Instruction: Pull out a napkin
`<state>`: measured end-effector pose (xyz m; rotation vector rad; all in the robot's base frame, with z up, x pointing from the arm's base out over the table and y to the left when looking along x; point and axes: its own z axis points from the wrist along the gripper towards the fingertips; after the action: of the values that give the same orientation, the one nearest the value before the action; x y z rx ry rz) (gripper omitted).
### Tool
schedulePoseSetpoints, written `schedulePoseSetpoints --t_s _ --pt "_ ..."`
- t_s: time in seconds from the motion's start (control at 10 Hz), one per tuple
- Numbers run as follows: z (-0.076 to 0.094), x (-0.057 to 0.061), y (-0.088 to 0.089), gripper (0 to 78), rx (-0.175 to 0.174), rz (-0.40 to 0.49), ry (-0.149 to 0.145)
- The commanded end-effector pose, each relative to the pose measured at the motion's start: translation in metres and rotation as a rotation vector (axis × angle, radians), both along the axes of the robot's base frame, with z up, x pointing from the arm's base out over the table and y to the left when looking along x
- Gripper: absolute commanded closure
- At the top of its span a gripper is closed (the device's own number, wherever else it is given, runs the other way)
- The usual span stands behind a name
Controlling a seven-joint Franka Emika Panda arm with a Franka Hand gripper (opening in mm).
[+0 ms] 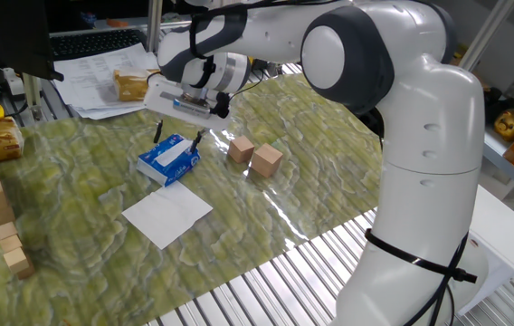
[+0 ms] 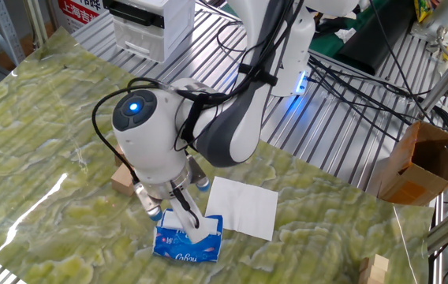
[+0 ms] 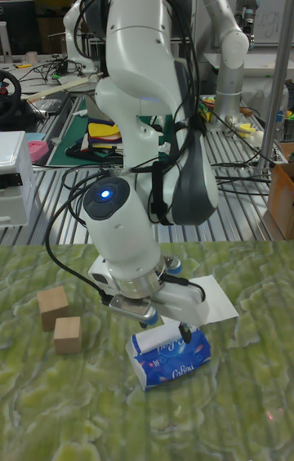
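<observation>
From my station I see the gripper [image 1: 178, 136] hanging just above the blue-and-white tissue pack [image 1: 168, 160], its two dark fingers spread apart and nothing between them. In the one fixed view one fingertip sits at about 11 o'clock of the pack and the other at about 2 o'clock; I cannot tell whether either touches it. In the other fixed view one finger [image 2: 186, 211] reaches down to the white top of the pack [image 2: 189, 241], where a little white tissue shows at the opening; that is the only sign of the napkin [image 2: 205, 229] I can make out, and it sits in the pack, not drawn out. In the tall fixed view the pack [image 3: 170, 356] lies on the green mottled table cover [image 3: 245, 396] directly below the wrist. A flat white square sheet [image 1: 167, 214] lies on the cover at about 6 o'clock of the pack in the one fixed view, near it but apart. Two wooden blocks [image 1: 255, 156] stand close together at about 3 o'clock of the pack, well clear of the fingers.
</observation>
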<state>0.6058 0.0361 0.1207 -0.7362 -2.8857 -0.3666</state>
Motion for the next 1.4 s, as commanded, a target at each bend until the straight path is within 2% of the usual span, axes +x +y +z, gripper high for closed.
schedulePoseSetpoints --t_s 0.1,1.0,1.4 --pt "-0.0043 0.0024 0.0012 0.1 -0.001 -0.001 -0.011" --pt "-0.0114 0.0038 0.0028 0.1 0.004 0.015 -0.019" --pt "-0.0092 0.0034 0.0023 0.1 0.009 0.039 -0.021"
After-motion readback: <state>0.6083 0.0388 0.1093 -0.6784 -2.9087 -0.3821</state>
